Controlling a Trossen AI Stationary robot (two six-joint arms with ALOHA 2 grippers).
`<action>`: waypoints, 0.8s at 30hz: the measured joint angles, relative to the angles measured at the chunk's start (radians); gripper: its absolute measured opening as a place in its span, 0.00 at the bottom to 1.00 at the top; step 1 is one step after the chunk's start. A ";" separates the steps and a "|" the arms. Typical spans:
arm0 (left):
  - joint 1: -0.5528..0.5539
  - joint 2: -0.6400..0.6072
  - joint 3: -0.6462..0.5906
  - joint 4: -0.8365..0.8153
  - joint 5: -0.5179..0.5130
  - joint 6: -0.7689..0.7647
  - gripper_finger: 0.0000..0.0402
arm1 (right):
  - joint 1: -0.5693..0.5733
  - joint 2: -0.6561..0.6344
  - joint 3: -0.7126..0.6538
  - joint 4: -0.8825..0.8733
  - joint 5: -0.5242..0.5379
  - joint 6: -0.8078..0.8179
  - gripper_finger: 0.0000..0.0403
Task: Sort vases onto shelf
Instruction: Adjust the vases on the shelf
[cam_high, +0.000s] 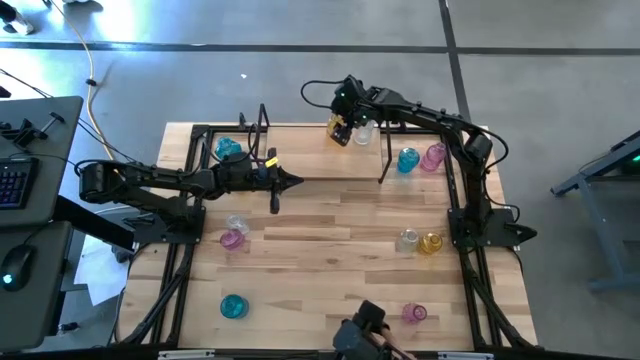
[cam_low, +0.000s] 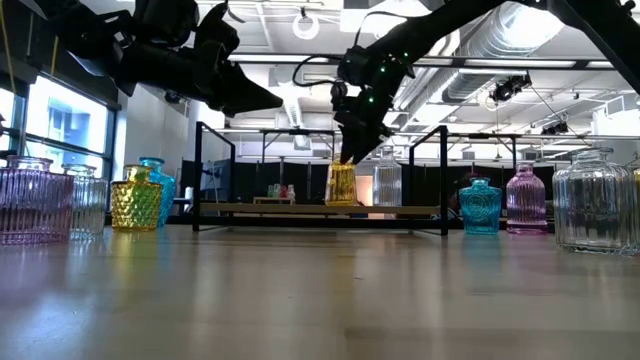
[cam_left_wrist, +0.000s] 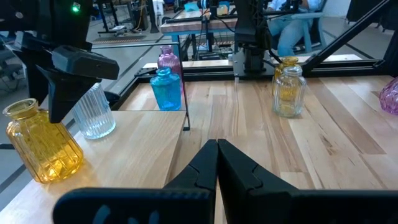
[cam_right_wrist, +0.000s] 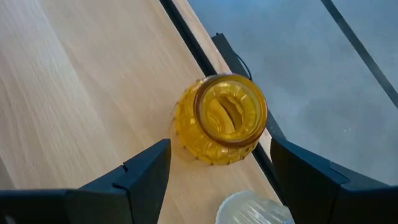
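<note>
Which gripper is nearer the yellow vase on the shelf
Right. The right gripper hangs directly over the yellow vase, jaws open astride it; the left gripper sits shut, toward mid-table.

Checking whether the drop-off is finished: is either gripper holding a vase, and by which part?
Nothing is held. The right gripper stands open above the yellow vase on the shelf; the left gripper is shut, empty.

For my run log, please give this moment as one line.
right gripper: open, above yellow vase on shelf | left gripper: shut, empty, mid-table
</note>
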 joint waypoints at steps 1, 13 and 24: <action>0.000 0.000 0.000 0.000 0.000 0.000 0.00 | 0.000 0.000 0.000 -0.003 0.000 0.000 0.64; 0.000 0.000 0.000 -0.001 0.000 0.000 0.00 | 0.000 -0.002 0.029 0.062 0.000 0.012 0.64; 0.000 0.000 0.000 -0.001 0.000 0.000 0.00 | 0.002 0.006 0.026 0.086 -0.039 0.017 0.64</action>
